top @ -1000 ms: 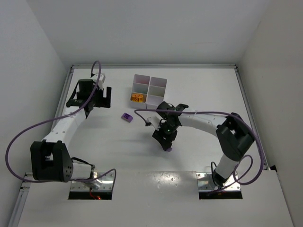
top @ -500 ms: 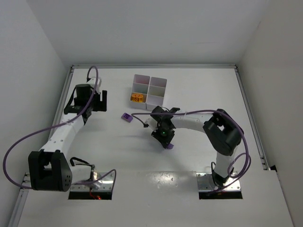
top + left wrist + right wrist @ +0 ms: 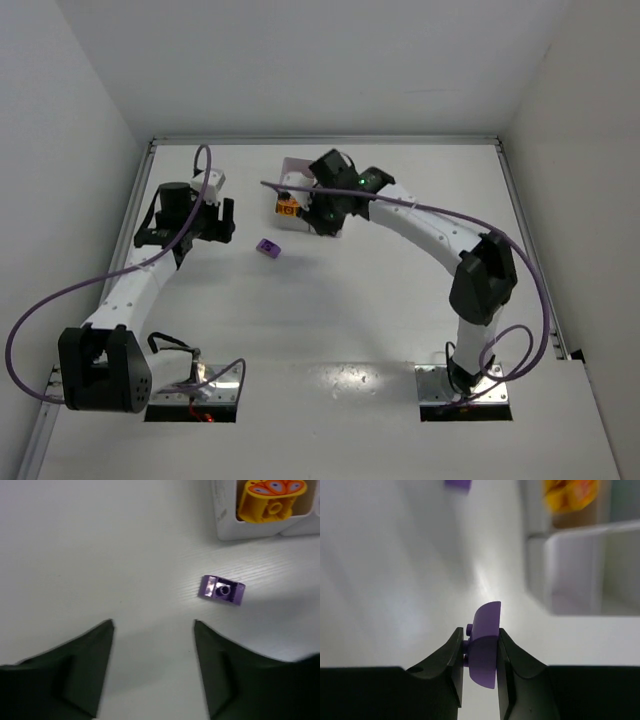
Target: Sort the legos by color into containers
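My right gripper is shut on a curved purple lego and holds it above the table just beside the white compartment tray. In the top view the right gripper hangs over the tray, hiding most of it. An orange-yellow lego lies in the tray's near left compartment; it also shows in the left wrist view. A second purple lego lies on the table left of the tray, and shows in the left wrist view. My left gripper is open and empty, short of that brick.
The table's raised rim runs close behind the left arm. White walls enclose the table on three sides. The purple cables loop off both arms.
My right gripper has picked the curved purple lego off the table's middle and carried it up to the tray. The left gripper has shifted slightly toward the loose purple brick.
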Action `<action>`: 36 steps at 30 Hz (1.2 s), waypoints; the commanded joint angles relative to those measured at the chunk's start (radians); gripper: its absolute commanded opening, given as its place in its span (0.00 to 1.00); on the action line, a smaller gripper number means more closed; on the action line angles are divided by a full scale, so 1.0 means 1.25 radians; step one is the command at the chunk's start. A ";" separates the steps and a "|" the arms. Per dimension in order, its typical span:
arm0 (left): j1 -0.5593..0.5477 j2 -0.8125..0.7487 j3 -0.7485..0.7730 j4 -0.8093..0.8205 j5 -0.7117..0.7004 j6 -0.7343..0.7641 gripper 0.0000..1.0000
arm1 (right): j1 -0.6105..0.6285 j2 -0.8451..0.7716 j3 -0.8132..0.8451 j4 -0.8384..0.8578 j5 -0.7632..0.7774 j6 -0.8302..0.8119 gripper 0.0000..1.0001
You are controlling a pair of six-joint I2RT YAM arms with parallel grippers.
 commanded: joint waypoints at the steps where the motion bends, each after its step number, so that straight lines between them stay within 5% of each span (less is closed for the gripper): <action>1: 0.009 0.000 0.019 0.013 0.104 -0.001 0.77 | -0.030 0.055 0.186 -0.056 -0.020 -0.123 0.06; 4: 0.017 0.031 0.039 -0.001 0.120 -0.008 1.00 | -0.067 0.157 0.321 -0.123 -0.049 -0.169 0.06; 13: 0.045 0.079 0.073 -0.001 0.136 -0.040 1.00 | -0.124 0.340 0.541 -0.242 -0.086 -0.280 0.10; 23: 0.069 0.102 0.081 -0.009 0.167 -0.033 1.00 | -0.140 0.371 0.534 -0.207 -0.086 -0.288 0.13; 27: 0.069 0.134 0.088 -0.009 0.185 -0.025 1.00 | -0.140 0.371 0.512 -0.193 -0.078 -0.306 0.25; 32: 0.069 0.166 0.097 -0.009 0.225 -0.003 1.00 | -0.140 0.379 0.505 -0.177 -0.071 -0.306 0.51; 36: 0.069 0.166 0.087 -0.029 0.375 0.143 1.00 | -0.140 0.379 0.496 -0.157 -0.071 -0.296 0.55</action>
